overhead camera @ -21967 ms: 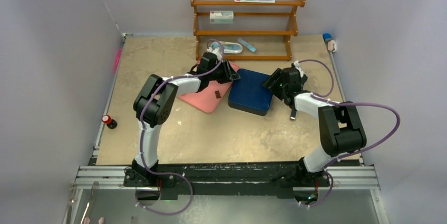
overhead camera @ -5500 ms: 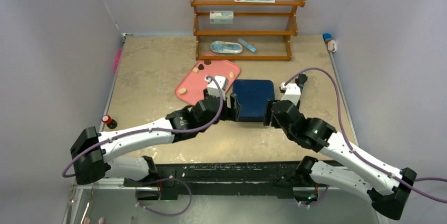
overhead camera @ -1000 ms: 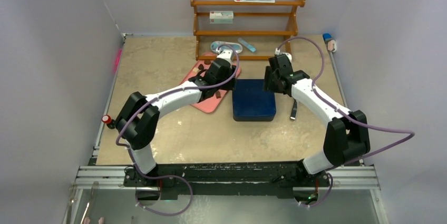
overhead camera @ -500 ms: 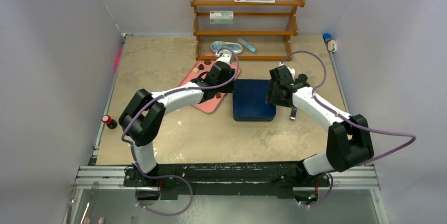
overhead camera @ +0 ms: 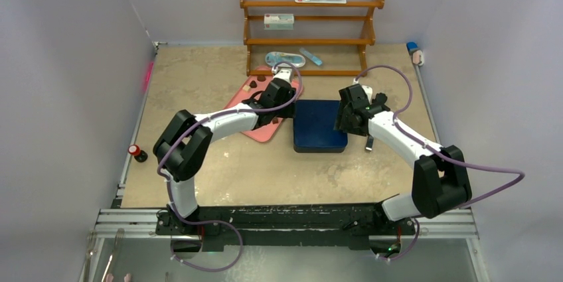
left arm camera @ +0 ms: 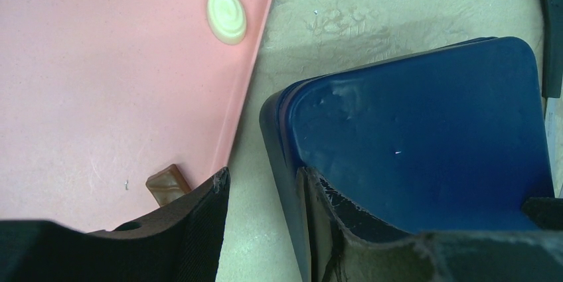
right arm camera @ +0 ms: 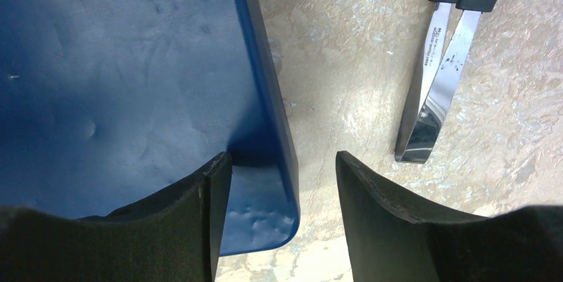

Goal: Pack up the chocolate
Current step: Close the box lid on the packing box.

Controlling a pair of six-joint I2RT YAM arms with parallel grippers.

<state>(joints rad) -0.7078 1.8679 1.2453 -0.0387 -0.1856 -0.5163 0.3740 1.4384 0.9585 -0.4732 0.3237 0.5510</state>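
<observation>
The dark blue box (overhead camera: 320, 126) lies shut on the table beside the pink tray (overhead camera: 260, 129). Small pieces of chocolate (overhead camera: 247, 87) lie on the tray; the left wrist view shows a cream oval piece (left arm camera: 226, 15) and a brown piece (left arm camera: 168, 183). My left gripper (left arm camera: 265, 176) is open astride the box's left edge, one finger over the lid (left arm camera: 425, 136), the other over the tray's rim. My right gripper (right arm camera: 282, 159) is open astride the box's right edge (right arm camera: 265, 96), with its outer finger over bare table. Neither holds chocolate.
Metal tweezers (right arm camera: 431, 83) lie on the table just right of the box. A wooden shelf (overhead camera: 312, 30) with small packets stands at the back. A red-capped object (overhead camera: 137, 152) sits near the table's left edge.
My right gripper has slid toward me along the box's right edge. The left gripper has also moved. The box has turned and shifted and now lies square; the tray stays about put.
</observation>
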